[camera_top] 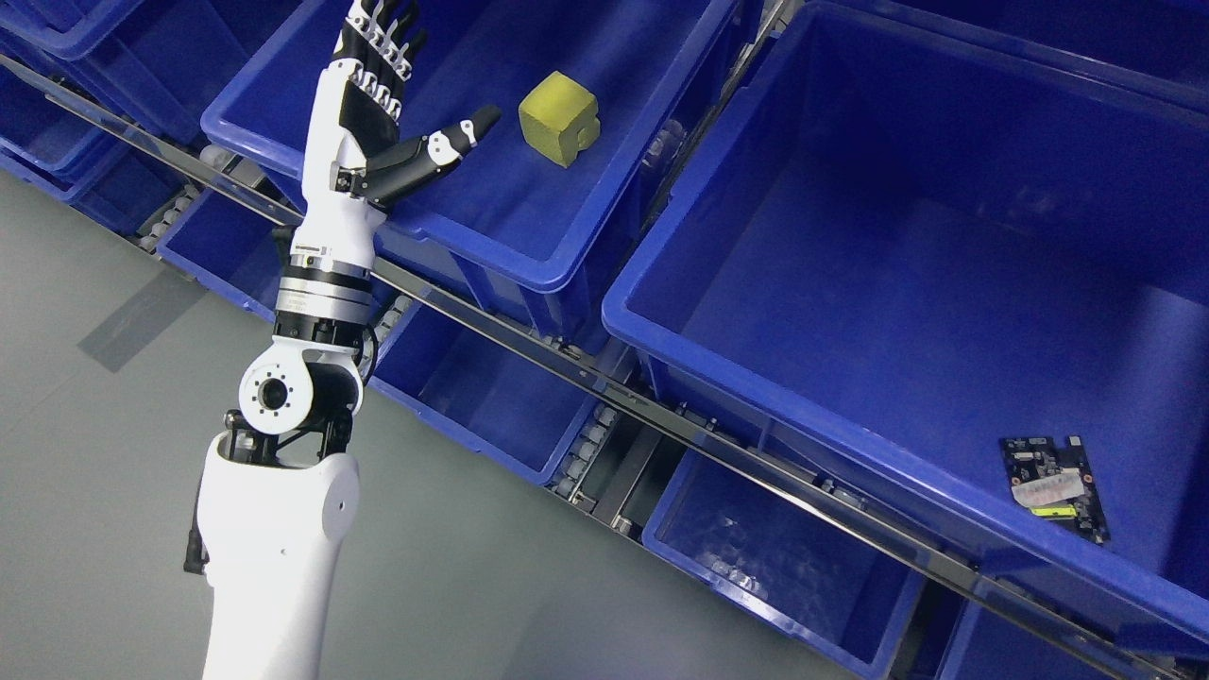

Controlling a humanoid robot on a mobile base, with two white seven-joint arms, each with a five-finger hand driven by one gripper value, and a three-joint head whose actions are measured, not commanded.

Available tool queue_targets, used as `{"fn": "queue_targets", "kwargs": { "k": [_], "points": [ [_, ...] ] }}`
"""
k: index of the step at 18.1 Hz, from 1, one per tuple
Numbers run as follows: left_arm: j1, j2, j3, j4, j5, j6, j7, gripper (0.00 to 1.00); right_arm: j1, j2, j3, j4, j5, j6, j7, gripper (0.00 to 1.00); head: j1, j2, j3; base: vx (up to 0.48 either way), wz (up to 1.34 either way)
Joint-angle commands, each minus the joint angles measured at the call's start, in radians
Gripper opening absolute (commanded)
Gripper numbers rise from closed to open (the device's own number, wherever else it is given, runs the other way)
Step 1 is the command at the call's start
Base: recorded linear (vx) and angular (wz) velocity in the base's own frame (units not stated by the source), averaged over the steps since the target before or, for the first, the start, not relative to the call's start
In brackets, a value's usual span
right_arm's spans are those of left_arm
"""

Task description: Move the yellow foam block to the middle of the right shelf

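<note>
One arm is in view, the left arm point(283, 491), rising from the bottom edge at the lower left, white in its shell with a silver and black wrist. Its hand point(378, 113) reaches over the near rim of a blue bin point(491, 241) on the middle level of the rack. The fingers point(383, 47) are stretched out and nearly straight, pointing up toward the top edge, and the thumb point(444, 146) sticks out to the right; they grip nothing.

Inside that same bin sits the block point(559, 118), yellow foam, a rough cube with a notch cut in its lower right corner. It rests on the bin floor, near the right wall, a short way to the right of the thumb tip and not touching it (the thumb points roughly at it).

To the right stands a larger bin point(812, 397), close beside the first with a narrow gap between them. In its lower right corner lies a dark circuit board point(1056, 484) with a pale label and a small yellow-green patch on it.

Below a metal rail point(604, 378) that runs slantwise across the picture, more blue bins point(491, 416) show on the lower level, with rollers beside them. Grey floor point(94, 453) fills the lower left.
</note>
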Motion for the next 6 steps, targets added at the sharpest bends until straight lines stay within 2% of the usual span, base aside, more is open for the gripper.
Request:
{"fn": "queue_targets", "kwargs": {
  "k": [1,6],
  "points": [
    [0.007,0.015,0.02,-0.02,0.0,0.001,-0.001,1.0,0.002,-0.017,0.0,-0.017,0.003,0.001,0.0,1.0,0.0,0.0,0.0,0.0,0.0],
    [0.007,0.015,0.02,-0.02,0.0,0.001,-0.001,1.0,0.002,-0.017,0.0,-0.017,0.003,0.001,0.0,1.0,0.0,0.0,0.0,0.0,0.0]
  ]
}}
